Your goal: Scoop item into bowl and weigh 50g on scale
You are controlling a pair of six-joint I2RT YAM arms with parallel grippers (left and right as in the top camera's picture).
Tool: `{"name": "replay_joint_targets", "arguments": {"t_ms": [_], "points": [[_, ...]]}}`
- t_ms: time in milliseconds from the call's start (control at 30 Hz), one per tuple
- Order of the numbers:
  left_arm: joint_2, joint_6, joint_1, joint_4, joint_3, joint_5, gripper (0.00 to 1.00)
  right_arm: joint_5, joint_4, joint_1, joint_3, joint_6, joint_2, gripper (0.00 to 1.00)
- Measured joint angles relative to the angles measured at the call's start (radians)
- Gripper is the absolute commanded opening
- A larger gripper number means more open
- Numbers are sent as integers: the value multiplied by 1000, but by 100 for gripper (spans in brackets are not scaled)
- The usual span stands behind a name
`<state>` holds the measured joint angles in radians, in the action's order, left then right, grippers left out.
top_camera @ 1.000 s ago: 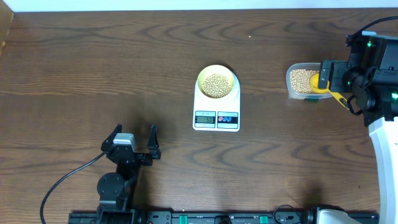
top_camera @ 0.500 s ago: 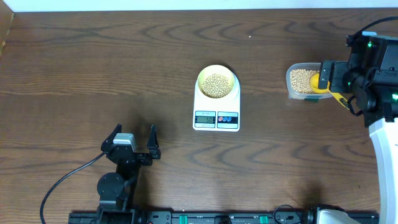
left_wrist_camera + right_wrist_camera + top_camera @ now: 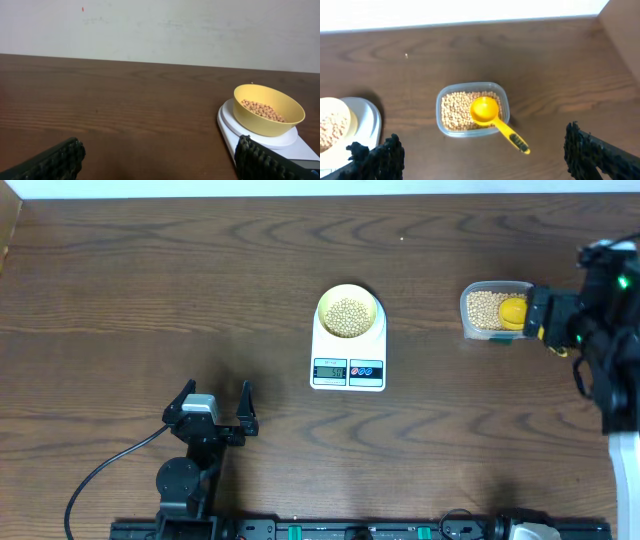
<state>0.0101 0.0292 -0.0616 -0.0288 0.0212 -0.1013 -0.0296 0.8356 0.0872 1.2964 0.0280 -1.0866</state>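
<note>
Tan beans (image 3: pixel 349 317) sit heaped in the cream bowl (image 3: pixel 323 308). The bowl is on the white scale (image 3: pixel 348 350), ahead and right of the left gripper (image 3: pixel 213 408) fingers and well apart from them. Left jaws are wide open and empty, well above the table (image 3: pixel 150 280).

Right gripper (image 3: pixel 482 150) jaws are also spread wide, holding nothing. The yellow scoop (image 3: pixel 485 111) lies ahead, between its fingers. Its cup rests on more beans in the clear tub (image 3: pixel 439 112), with the handle over the rim pointing back toward the fingers.

Handling guess: beans are light and hard, so they roll and spill easily. The scoop looks like rigid, light plastic; take it by the handle end. The bowl is light and may slide on the smooth scale top; pinch the rim if moving it.

Unclear: the display digits are too small to read, so the weight is unconfirmed. The scale is cropped in both wrist views, and only the finger ends show there.
</note>
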Motion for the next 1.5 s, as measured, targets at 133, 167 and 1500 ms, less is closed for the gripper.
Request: {"name": "replay_joint_targets", "arguments": {"t_ms": [133,167,1500], "points": [[0,0,0,0,0,0,97,8,-125,0,-151,-31,139,99],[0,-1,0,0,0,1,97,10,-168,0,-203,-47,178,99],[0,-3,0,0,0,3,97,79,-1240,-30,-1137,-241,1035,99]]}}
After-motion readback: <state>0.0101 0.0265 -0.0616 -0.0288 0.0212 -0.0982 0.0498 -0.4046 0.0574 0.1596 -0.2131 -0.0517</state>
